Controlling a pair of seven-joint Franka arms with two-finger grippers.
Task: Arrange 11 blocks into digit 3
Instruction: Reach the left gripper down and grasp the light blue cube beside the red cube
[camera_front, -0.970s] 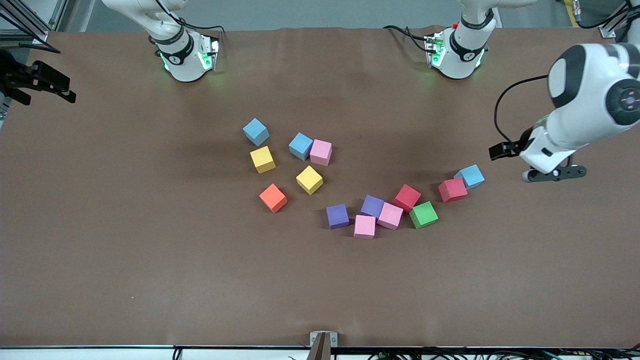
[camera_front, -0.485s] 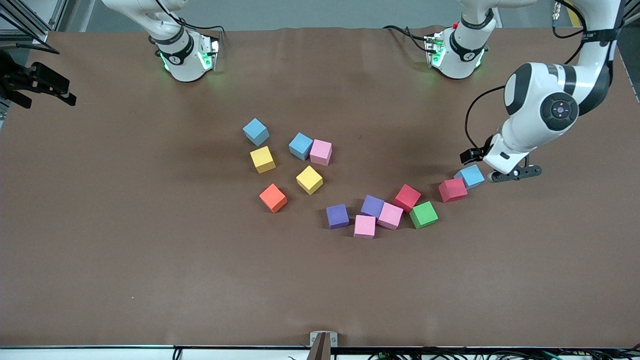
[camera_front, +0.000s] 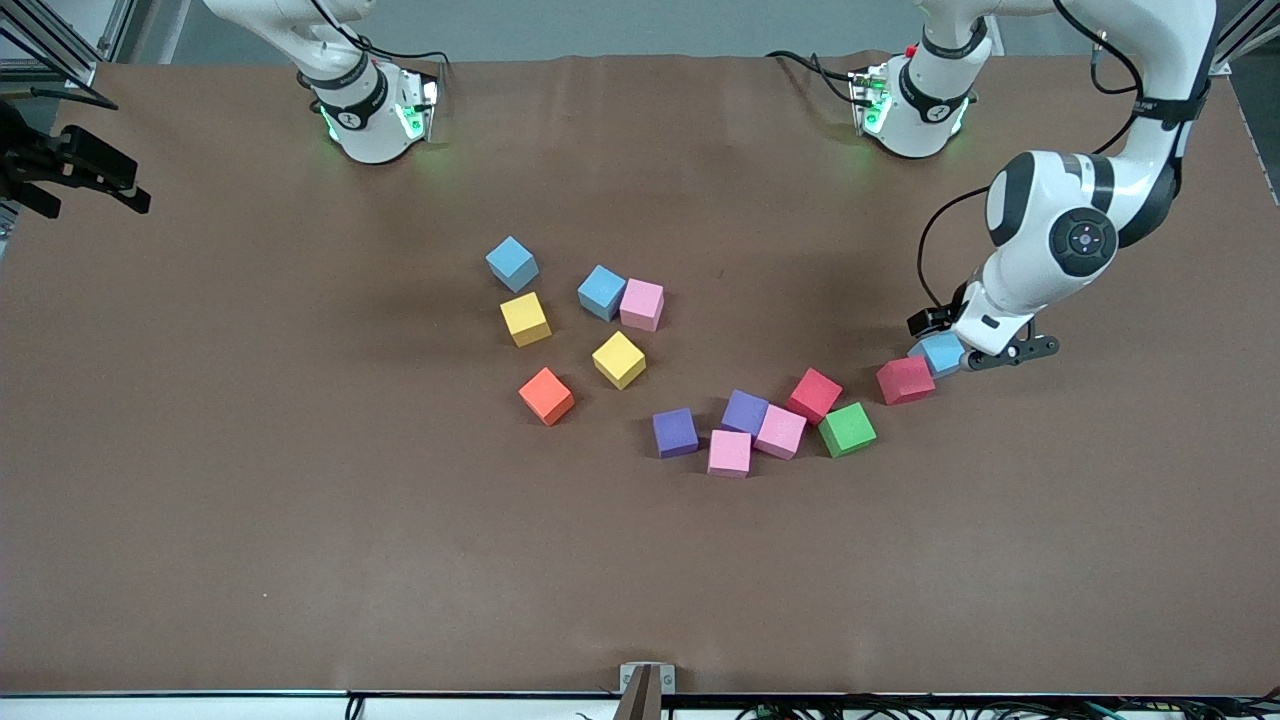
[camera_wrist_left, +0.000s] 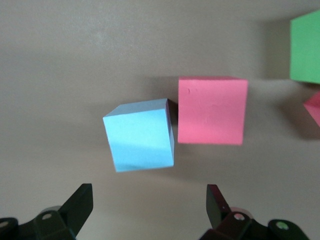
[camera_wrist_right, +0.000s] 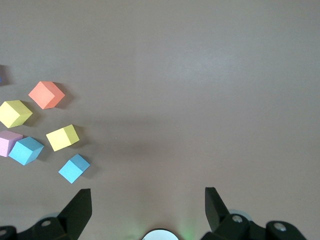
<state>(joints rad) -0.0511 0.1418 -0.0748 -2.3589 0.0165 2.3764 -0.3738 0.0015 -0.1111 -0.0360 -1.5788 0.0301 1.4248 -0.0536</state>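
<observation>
Clock: 12 points to the arm bases, 6 to the front camera.
Right tool (camera_wrist_right: 147, 199): waits in the air over the bench (camera_front: 250, 500) edge at 9 o'clock, fingers apart, nothing in it.
Blocks at centre: six loose ones, orange block (camera_front: 546, 395) at their 6 o'clock.
Blocks toward 4 o'clock: a tight bunch of six, green block (camera_front: 847, 428) at its 3 o'clock end.
Digit 3: not begun; no row is laid.
Red block (camera_front: 905, 380): at 8 o'clock of the target, nearly touching its corner.
Light blue block (camera_front: 942, 352): the target, on the bench toward 3 o'clock.
Left tool (camera_wrist_left: 149, 197): low over the light blue block, fingers apart, holding nothing.
Advice: the block sits turned against the fingers, so I would rotate the wrist until the pads face two flat sides. Choose the pair of sides away from the red block, go straight down, then close gently because foam squeezes.
</observation>
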